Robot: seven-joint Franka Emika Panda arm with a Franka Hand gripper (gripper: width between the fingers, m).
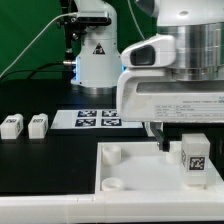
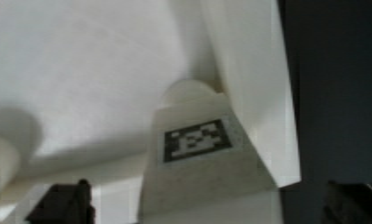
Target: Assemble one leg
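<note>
So we see the small white tagged plastic leg (image 1: pixel 193 158) upright at the flat white square plate (image 1: pixel 120 182) corner, probably for socketing; the gripper (image 2: pixel 209 203) straddles it, jaws apart.

The small white rectangular plastic leg (image 1: pixel 193 150) looks smooth and matt. The large flat white square plate (image 1: pixel 140 170) has the same smooth plastic finish, the black surface (image 1: pixel 40 165) beneath is dull and matt, and the arm's white casing (image 1: pixel 185 40) shines glossy.
</note>
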